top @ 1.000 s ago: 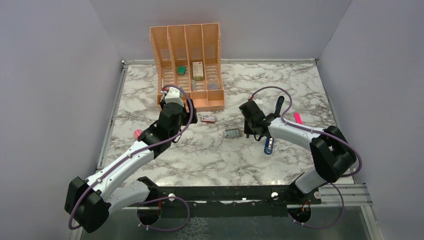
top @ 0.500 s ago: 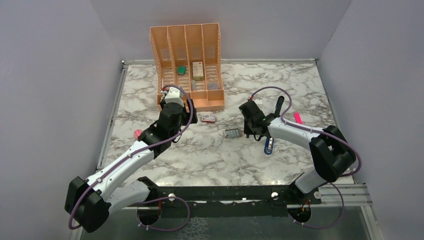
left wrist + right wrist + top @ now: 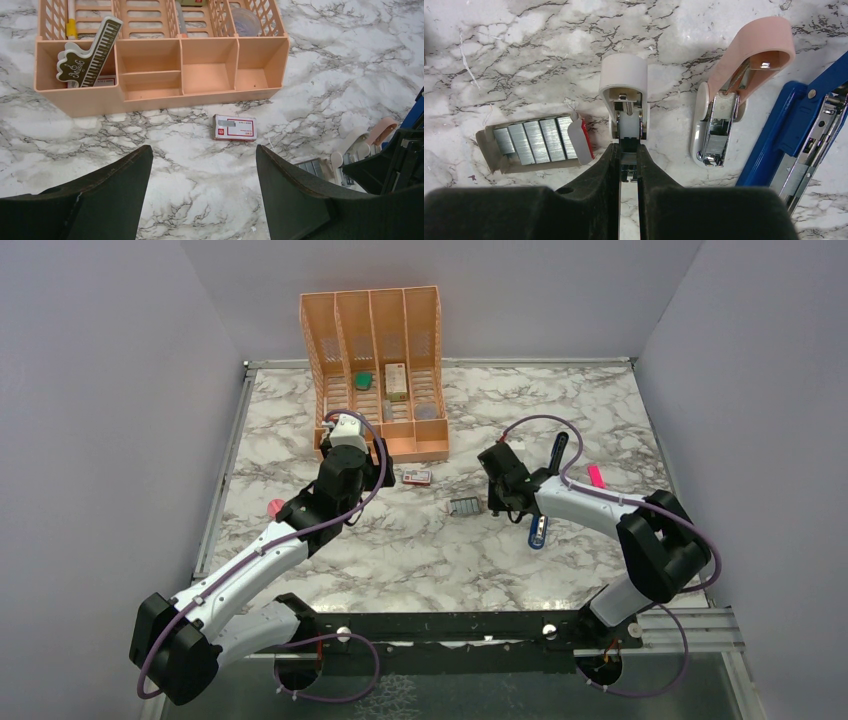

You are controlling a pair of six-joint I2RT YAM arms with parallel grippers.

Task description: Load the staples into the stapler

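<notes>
Marble tabletop tip: right claw (image 3: 628, 150), pinched shut on a thin grey staple strip (image 3: 628, 161), should square up with the small white stapler's (image 3: 793, 125) silver channel (image 3: 798, 181) first.

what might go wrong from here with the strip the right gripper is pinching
The right gripper pinches a thin staple strip at its very fingertips; it may slip or break apart. It is lined up with the small white piece, not the blue stapler off to one side, so the strip is over the right slot.
</notes>
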